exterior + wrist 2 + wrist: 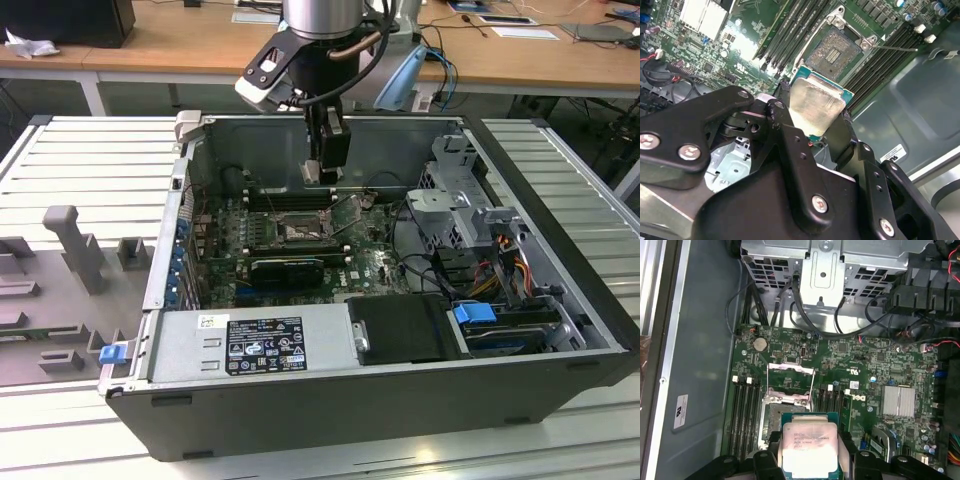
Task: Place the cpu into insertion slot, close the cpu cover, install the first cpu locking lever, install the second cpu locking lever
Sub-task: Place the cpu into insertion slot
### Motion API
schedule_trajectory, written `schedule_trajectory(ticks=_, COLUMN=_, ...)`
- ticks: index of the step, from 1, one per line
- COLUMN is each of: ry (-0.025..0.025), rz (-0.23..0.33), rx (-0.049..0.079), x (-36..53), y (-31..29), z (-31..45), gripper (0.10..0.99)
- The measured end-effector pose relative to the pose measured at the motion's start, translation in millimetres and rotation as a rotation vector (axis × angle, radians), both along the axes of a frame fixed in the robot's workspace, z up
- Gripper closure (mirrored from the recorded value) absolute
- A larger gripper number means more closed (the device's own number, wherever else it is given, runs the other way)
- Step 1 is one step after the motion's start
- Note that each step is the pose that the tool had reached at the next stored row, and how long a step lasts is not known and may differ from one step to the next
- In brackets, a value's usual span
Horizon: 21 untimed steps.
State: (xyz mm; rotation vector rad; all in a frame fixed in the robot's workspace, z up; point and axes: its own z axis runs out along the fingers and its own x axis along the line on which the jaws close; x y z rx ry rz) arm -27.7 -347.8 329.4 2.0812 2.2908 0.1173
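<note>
**Q:** What is the largest thing in the scene?

**A:** A ribbed grey metal counter (90,160). An open computer case (350,415) lies on it with the side panel off and the inside facing up.

**Q:** Where is the robot?

**A:** A silver arm (320,15) reaches down from above into the case, close to its far wall in the exterior view.

**Q:** What fills the case?

**A:** A green board (875,365) covers the floor. A labelled grey box (250,345) runs along the near wall. A metal cage (450,195) with cables sits toward the exterior view's right.

**Q:** What is the gripper doing?

**A:** The black gripper (815,112) is clamped on the cpu, with one finger on each of two opposite edges. It hangs in the air above the board.

**Q:** Where is the slot?

**A:** The slot (836,52) is a square socket with a metal rim in the middle of the board. Long black memory slots (745,412) run along both sides of it. It is bare, and its grid of contacts shows in the second wrist view.

**Q:** And the cover?

**A:** The cover (790,367) is a thin silvery frame. It stands swung up from one edge of the slot. A thin metal lever (895,48) juts out from a corner of the slot.

**Q:** Where exactly is the cpu?

**A:** The cpu (809,447) is a small flat square with a pale metal top and a green rim. It is held level, clear of the board and near the slot. In the first wrist view it overlaps one side of the slot.
</note>
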Motion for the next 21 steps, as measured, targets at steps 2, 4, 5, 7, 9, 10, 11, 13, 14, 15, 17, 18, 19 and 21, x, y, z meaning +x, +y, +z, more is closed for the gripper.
schedule_trajectory(ticks=2, ry=-0.0001, rz=0.000, rx=0.000, x=0.0, y=0.0, z=-2.0, gripper=0.557)
schedule_trajectory(ticks=4, ry=0.0000, rz=0.000, rx=0.000, x=0.0, y=0.0, z=-3.3, gripper=0.557)
schedule_trajectory(ticks=5, ry=0.0000, rz=0.000, rx=0.000, x=0.0, y=0.0, z=-4.3, gripper=0.557)
schedule_trajectory(ticks=7, ry=0.0000, rz=0.000, rx=0.000, x=0.0, y=0.0, z=-6.6, gripper=0.557)
schedule_trajectory(ticks=9, ry=0.0000, rz=0.000, rx=0.000, x=0.0, y=0.0, z=-8.3, gripper=0.557)
schedule_trajectory(ticks=10, ry=0.0000, rz=0.000, rx=0.000, x=0.0, y=0.0, z=-9.2, gripper=0.557)
schedule_trajectory(ticks=11, ry=0.0000, rz=0.000, rx=0.000, x=0.0, y=0.0, z=-10.6, gripper=0.557)
schedule_trajectory(ticks=13, ry=0.0000, rz=0.000, rx=0.000, x=0.0, y=0.0, z=-13.4, gripper=0.557)
schedule_trajectory(ticks=14, ry=-0.0001, rz=0.000, rx=0.000, x=0.0, y=0.0, z=-14.2, gripper=0.557)
schedule_trajectory(ticks=15, ry=0.0000, rz=0.000, rx=0.000, x=0.0, y=0.0, z=-15.5, gripper=0.557)
schedule_trajectory(ticks=17, ry=0.0000, rz=0.000, rx=0.000, x=0.0, y=0.0, z=-17.8, gripper=0.557)
schedule_trajectory(ticks=18, ry=0.0000, rz=0.000, rx=0.000, x=0.0, y=0.0, z=-18.7, gripper=0.557)
schedule_trajectory(ticks=19, ry=0.0000, rz=0.000, rx=0.000, x=0.0, y=0.0, z=-20.1, gripper=0.557)
schedule_trajectory(ticks=21, ry=0.0000, rz=0.000, rx=0.000, x=0.0, y=0.0, z=-22.9, gripper=0.557)
